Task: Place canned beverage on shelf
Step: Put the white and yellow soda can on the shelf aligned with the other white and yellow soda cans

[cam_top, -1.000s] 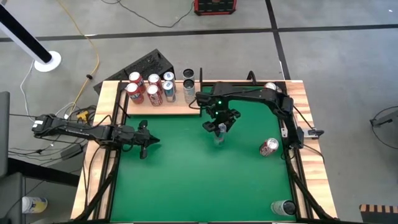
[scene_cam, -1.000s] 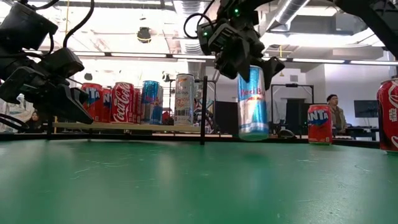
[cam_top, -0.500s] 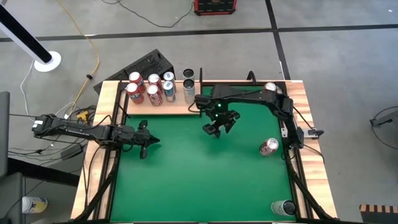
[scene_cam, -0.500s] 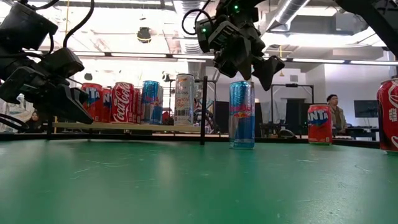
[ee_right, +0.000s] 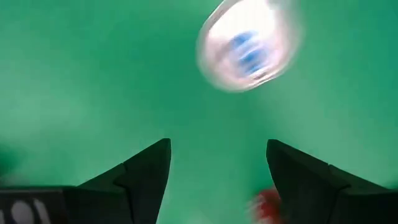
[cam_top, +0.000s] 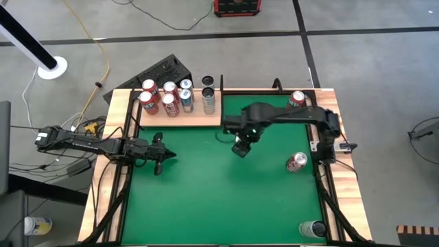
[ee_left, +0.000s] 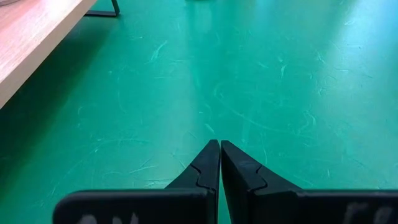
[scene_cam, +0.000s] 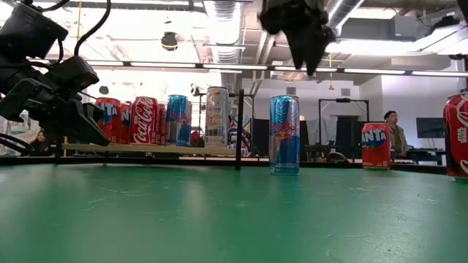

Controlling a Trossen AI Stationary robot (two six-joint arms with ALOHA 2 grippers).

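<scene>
A slim blue-and-silver can point(scene_cam: 284, 135) stands upright on its base on the green table. Its top shows blurred in the right wrist view point(ee_right: 249, 43). My right gripper point(scene_cam: 303, 44) is open and empty, well above the can, pointing down; it also shows in the high view point(cam_top: 240, 147) and in its wrist view point(ee_right: 217, 144). The pale-wood shelf point(cam_top: 161, 121) lies at the table's far left and carries several upright cans point(cam_top: 169, 101). My left gripper point(cam_top: 159, 154) is shut and empty near the table's left side, low over the felt point(ee_left: 219, 155).
A red can point(cam_top: 296, 162) stands on the table near the right edge. Another can point(cam_top: 296, 98) stands at the far right, and one point(cam_top: 312, 228) at the near right corner. A thin dark post point(scene_cam: 239, 128) stands at the shelf's right end. Bare green felt lies toward the near side.
My right gripper has set the blue can down upright on the table, opened and let go of it, then risen straight up clear of it. The can, lifted a second ago, now stands alone on the felt.
</scene>
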